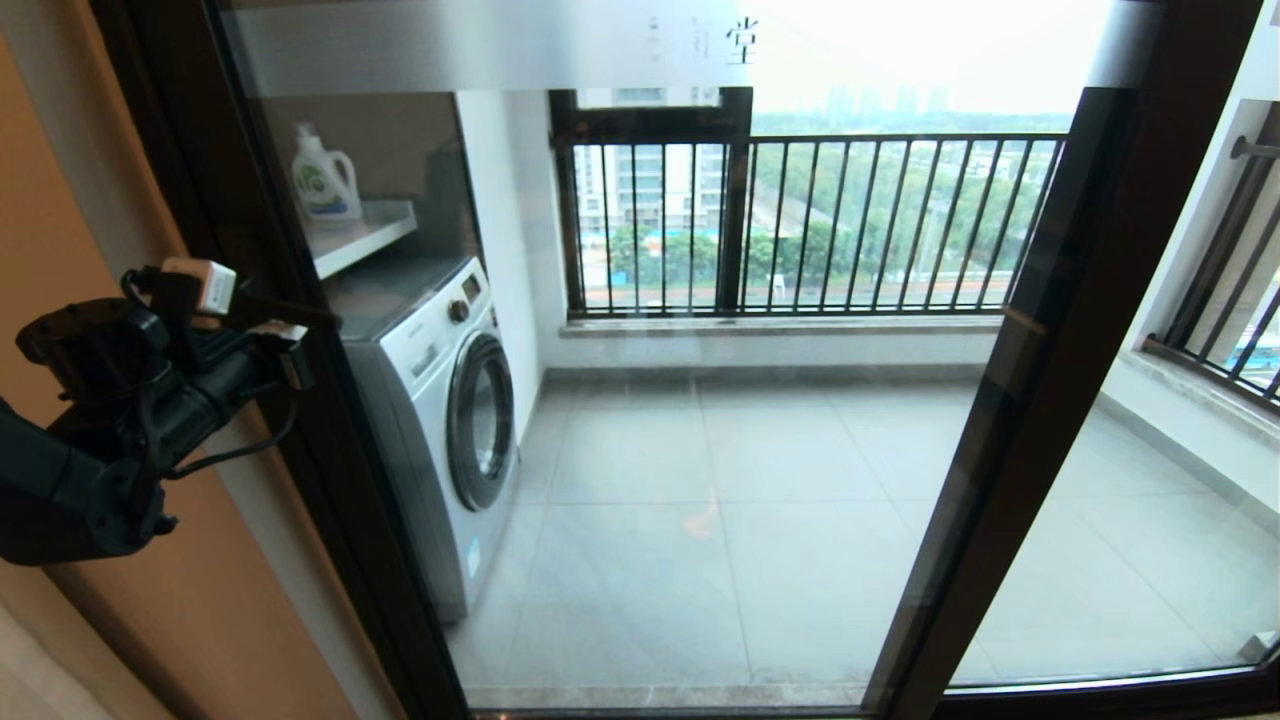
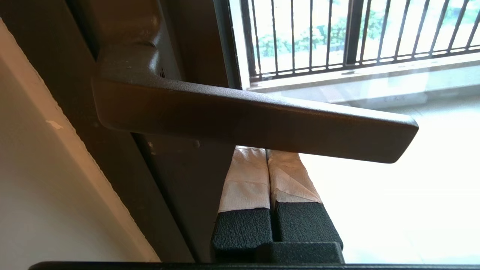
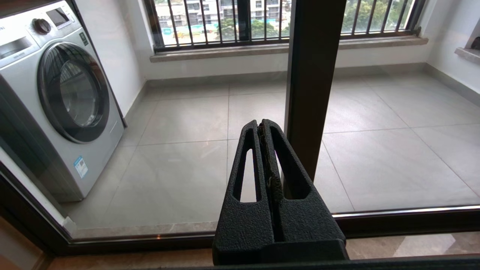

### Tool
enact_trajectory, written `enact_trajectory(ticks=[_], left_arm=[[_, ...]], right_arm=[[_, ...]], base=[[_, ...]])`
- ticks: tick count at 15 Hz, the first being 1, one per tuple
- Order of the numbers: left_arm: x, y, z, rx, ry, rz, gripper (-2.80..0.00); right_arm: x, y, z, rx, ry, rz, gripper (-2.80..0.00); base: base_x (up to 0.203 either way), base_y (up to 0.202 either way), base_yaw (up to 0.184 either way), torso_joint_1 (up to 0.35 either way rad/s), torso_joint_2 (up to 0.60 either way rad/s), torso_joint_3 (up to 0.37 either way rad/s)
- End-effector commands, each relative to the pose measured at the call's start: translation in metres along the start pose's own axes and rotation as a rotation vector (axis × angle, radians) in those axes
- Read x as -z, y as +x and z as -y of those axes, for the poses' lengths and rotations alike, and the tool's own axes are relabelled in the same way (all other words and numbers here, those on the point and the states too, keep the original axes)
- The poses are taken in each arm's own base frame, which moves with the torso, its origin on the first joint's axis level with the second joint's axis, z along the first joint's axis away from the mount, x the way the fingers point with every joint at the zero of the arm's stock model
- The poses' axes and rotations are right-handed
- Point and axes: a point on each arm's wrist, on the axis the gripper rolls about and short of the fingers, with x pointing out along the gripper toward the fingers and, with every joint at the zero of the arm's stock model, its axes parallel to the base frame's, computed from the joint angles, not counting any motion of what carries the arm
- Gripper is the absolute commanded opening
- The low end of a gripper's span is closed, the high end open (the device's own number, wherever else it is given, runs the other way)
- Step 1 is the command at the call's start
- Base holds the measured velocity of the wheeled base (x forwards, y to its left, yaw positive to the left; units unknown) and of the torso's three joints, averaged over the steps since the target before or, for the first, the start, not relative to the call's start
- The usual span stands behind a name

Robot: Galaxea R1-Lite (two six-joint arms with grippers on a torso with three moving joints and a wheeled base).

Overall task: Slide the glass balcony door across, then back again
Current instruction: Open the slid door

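Note:
The glass balcony door (image 1: pixel 700 480) fills the head view: clear glass in a dark brown frame, with a frosted strip (image 1: pixel 500 45) bearing characters at the top. Its left stile (image 1: pixel 260 230) stands next to the wall and its right stile (image 1: pixel 1030 400) slants down at the right. My left gripper (image 1: pixel 292 345) reaches the left stile. In the left wrist view the dark bar handle (image 2: pixel 255 123) crosses in front of my left gripper (image 2: pixel 268 153), which is shut, its taped fingers (image 2: pixel 245 176) tucked behind the handle with their tips hidden. My right gripper (image 3: pixel 261 127) is shut and empty, low before the glass beside a dark frame post (image 3: pixel 311 82).
Behind the glass a white washing machine (image 1: pixel 440 420) stands at the left under a shelf (image 1: pixel 360 235) with a detergent bottle (image 1: pixel 325 180). An outer window with black railing bars (image 1: pixel 820 220) closes the balcony. A beige wall (image 1: pixel 60 250) lies left; the floor track (image 3: pixel 150 240) runs below.

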Motion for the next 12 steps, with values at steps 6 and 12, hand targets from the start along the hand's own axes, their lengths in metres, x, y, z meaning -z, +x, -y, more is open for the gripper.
enact_trajectory(ticks=[6,12], left_arm=[[-0.022,-0.001,-0.002,-0.003,0.007,0.031,-2.8],[-0.011,-0.034,-0.009,-0.023,-0.012,-0.048,-2.8]], right_arm=[[0.003,0.001,0.0,0.0,0.0,-0.012,-2.8],[0.003,0.001,0.0,0.0,0.0,-0.013,-2.8]], base=[[0.0,0.0,0.0,0.0,0.0,0.0],[0.0,0.0,0.0,0.0,0.0,0.0]])
